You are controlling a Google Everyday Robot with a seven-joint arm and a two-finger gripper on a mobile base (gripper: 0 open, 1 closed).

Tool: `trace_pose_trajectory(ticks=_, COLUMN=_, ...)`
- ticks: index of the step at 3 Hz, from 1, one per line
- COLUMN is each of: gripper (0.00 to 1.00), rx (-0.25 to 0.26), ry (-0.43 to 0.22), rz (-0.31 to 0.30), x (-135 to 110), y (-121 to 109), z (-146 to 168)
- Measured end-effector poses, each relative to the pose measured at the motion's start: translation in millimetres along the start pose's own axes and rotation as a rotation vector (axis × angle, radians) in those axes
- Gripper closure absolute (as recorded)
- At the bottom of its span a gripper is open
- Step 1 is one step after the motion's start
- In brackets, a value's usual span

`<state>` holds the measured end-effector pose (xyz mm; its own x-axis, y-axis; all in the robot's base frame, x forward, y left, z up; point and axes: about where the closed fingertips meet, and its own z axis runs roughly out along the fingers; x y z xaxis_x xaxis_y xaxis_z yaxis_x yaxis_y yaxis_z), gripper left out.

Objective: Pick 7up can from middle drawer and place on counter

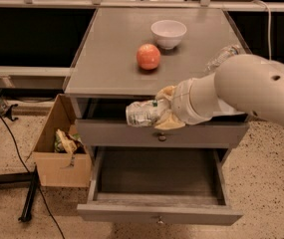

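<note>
My gripper (162,111) is shut on the 7up can (141,112), a silvery crinkled can with green markings, held on its side. It hangs in the air in front of the counter's front edge, just below the level of the counter (116,59) and above the open middle drawer (159,183). The drawer is pulled out and its dark interior shows nothing in it. My white arm (246,88) reaches in from the right.
On the counter stand a red apple (148,57), a white bowl (168,33) and a clear plastic bottle (222,57) partly behind my arm. The closed upper drawer (106,133) is behind the can. A cardboard box (62,143) with trash sits on the floor at the left.
</note>
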<state>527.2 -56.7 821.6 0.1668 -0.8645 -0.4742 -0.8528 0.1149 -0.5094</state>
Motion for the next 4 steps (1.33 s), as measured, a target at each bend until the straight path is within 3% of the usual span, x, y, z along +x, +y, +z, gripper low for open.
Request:
trace_pose_trajectory(ticks=2, gripper=1.00, rx=0.074, ry=0.048, rz=-0.021, x=-11.6, y=-70.2, z=-18.1)
trace_pose_trajectory(ticks=4, gripper=1.00, rx=0.112, ry=0.048, rz=0.019, x=7.6, y=-128.6, z=7.8)
